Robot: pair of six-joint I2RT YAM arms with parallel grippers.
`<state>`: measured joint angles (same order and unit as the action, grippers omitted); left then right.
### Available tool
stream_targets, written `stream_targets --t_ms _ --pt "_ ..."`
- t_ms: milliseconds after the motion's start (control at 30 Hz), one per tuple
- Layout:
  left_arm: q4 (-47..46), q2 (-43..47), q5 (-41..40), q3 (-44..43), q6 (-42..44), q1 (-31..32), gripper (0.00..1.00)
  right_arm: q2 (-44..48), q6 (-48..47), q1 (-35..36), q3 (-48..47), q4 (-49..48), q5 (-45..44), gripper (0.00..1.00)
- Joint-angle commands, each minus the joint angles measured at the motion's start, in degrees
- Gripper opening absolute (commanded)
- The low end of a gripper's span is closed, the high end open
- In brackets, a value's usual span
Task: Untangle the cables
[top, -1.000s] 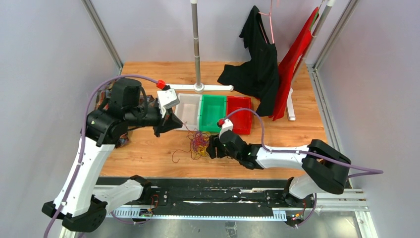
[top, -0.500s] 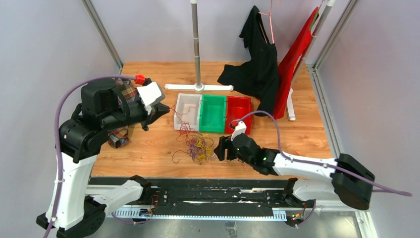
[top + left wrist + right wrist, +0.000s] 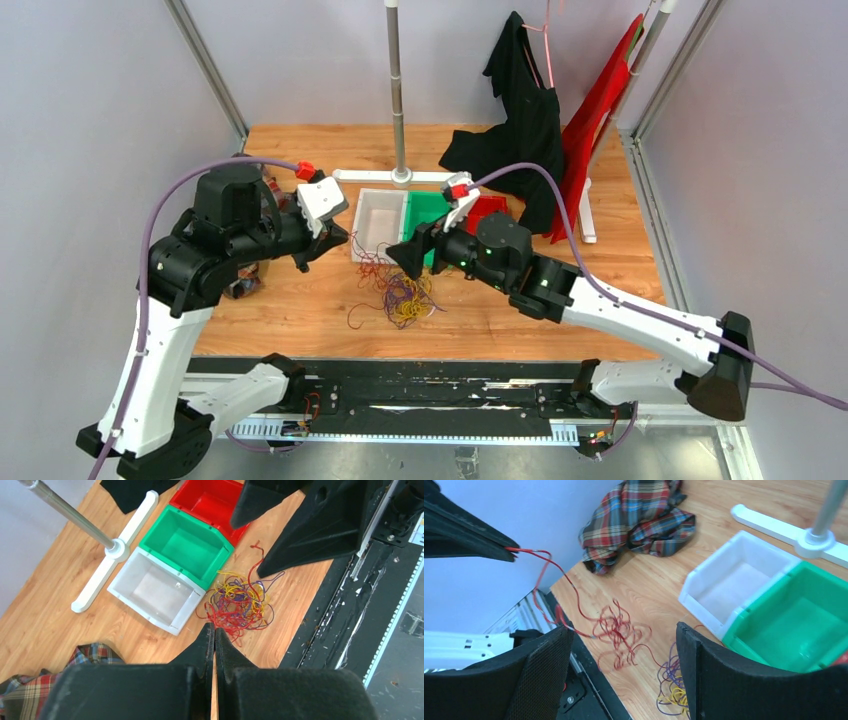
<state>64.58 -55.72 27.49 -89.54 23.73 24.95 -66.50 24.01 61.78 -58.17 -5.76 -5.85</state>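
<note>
3 bins stand touching in a row on the wooden table (image 3: 50, 625): a white bin (image 3: 150, 587), a green bin (image 3: 187, 547) and a red bin (image 3: 210, 502). The white and green floors are bare, and so is the part of the red bin that shows. The cables (image 3: 237, 602) lie in a red, yellow and purple tangle on the table, just in front of the white and green bins. The left gripper (image 3: 214, 632), fingers pressed together, pinches 1 red strand (image 3: 549, 567) that runs down to the tangle. The right gripper (image 3: 624, 627) hovers above the tangle, fingers wide apart, clear of the strands.
</note>
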Motion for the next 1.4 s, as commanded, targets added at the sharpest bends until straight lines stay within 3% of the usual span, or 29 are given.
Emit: stream_targets --t_ms 0,167,367,700,967,1367 --pt "-0.5 1.12 1.49 -0.38 -0.46 0.37 0.0 -5.28 -4.94 1.66 -5.47 0.69 7.35 0.74" --pt "-0.49 2.21 2.76 -0.03 -0.01 0.37 0.0 -11.19 -6.73 2.33 -10.88 0.55 13.98 0.75" --pt "-0.55 2.46 3.28 -1.68 -1.18 0.41 0.0 -14.51 -5.19 2.55 -11.15 -1.71 13.62 0.71" --pt "-0.58 2.81 4.86 -2.22 -4.16 0.36 0.0 -15.51 1.54 2.56 -5.93 -12.15 11.34 0.41" --pt "-0.5 2.95 5.9 -3.87 -6.71 0.36 0.0 -16.29 4.59 2.47 1.2 -18.3 8.6 0.35" --pt "-0.5 2.21 4.82 -7.18 -7.32 0.42 0.0 -16.44 6.15 1.88 8.9 -19.44 3.27 0.23"
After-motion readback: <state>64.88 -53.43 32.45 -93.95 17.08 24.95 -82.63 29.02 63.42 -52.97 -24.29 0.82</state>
